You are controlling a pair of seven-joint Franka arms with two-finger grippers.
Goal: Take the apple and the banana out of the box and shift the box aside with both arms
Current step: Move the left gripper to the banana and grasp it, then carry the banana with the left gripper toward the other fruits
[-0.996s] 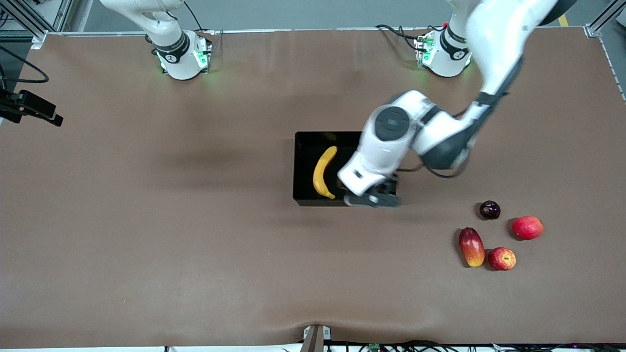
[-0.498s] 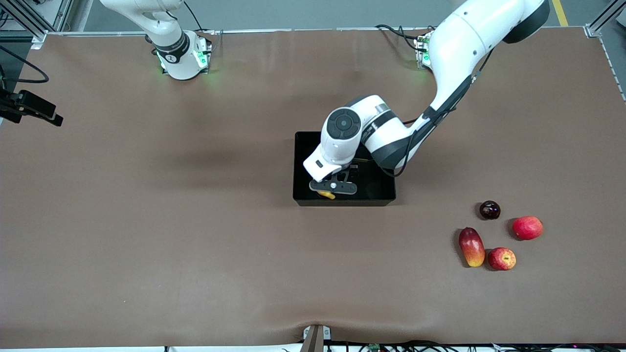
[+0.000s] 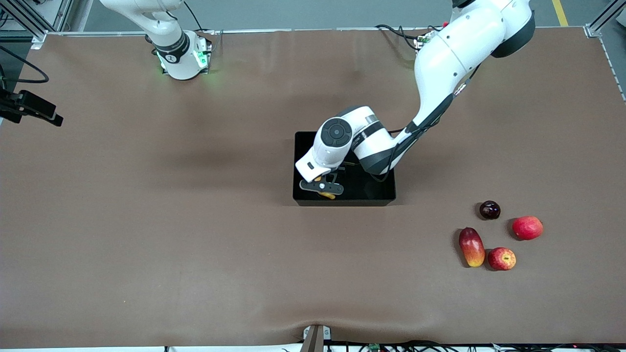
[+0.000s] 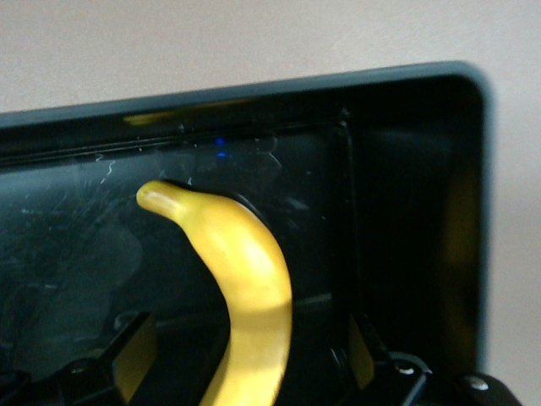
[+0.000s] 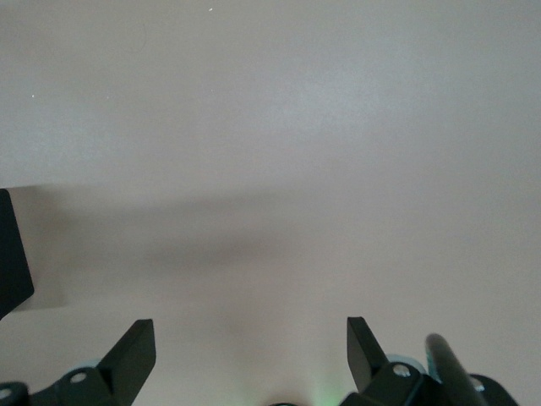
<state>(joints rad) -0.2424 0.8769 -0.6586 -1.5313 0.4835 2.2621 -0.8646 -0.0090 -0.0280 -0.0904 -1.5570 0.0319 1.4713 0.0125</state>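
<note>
Now the left gripper (image 3: 321, 187) hangs low inside the box (image 3: 381, 198), at the end toward the right arm, having swung there within the last second from over the box's corner toward the left arm's end. Its fingers (image 4: 135, 359) stand wide apart on either side of the banana (image 4: 249, 288), which lies on the box floor between them and is not yet pinched; in the front view only the banana's yellow tip (image 3: 326, 195) shows under the hand. The apple (image 3: 502, 258) already sits on the table, well clear of the box toward the left arm's end and nearer the camera, touching or just beside a mango-like fruit (image 3: 471, 246), with a pinkish-red fruit (image 3: 527, 228) and a dark plum (image 3: 489, 209) close by. So the apple's half of the job looks done, and the shift over the banana suggests the grasp is the step in hand: the fingers seem to need only a little more descent before closing. The right gripper (image 5: 251, 355) waits, fingers parted and empty, over bare table. Moving the box with both arms remains for after the banana is out.
</note>
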